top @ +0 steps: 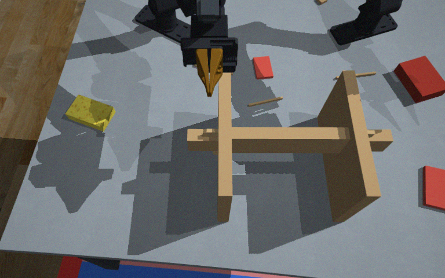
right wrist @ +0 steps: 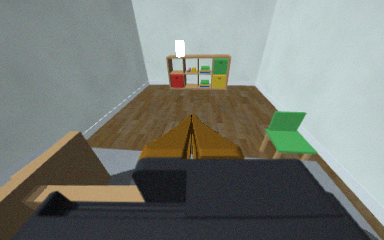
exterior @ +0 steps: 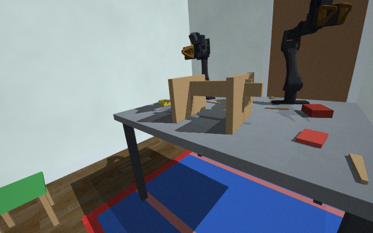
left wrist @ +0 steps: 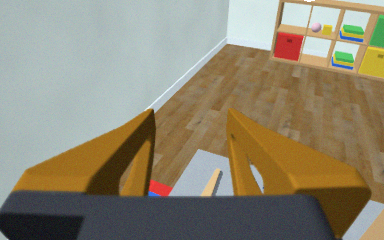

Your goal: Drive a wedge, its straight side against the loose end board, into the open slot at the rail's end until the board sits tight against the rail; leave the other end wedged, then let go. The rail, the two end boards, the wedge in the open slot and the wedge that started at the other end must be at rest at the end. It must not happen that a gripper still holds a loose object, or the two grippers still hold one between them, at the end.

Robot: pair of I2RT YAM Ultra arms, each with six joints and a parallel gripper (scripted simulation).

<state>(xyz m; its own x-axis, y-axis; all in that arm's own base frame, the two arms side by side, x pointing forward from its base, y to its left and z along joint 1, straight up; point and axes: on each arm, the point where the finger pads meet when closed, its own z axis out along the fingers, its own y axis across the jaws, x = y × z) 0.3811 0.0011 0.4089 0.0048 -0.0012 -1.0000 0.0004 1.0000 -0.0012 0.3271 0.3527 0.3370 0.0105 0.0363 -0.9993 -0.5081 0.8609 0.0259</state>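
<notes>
The wooden rail runs through two upright end boards, one at the left of the top view and one at its right. Small wedge tops show at the rail's left end and right end; how tightly the boards sit cannot be told. A tapered wooden piece lies apart on the table. My right gripper is shut and empty, raised behind the left end board. My left gripper is open and empty, high above the table.
A yellow sponge lies left of the boards. A small red tile and a thin stick lie behind the rail. Another stick, a red block and a red tile lie around the right board.
</notes>
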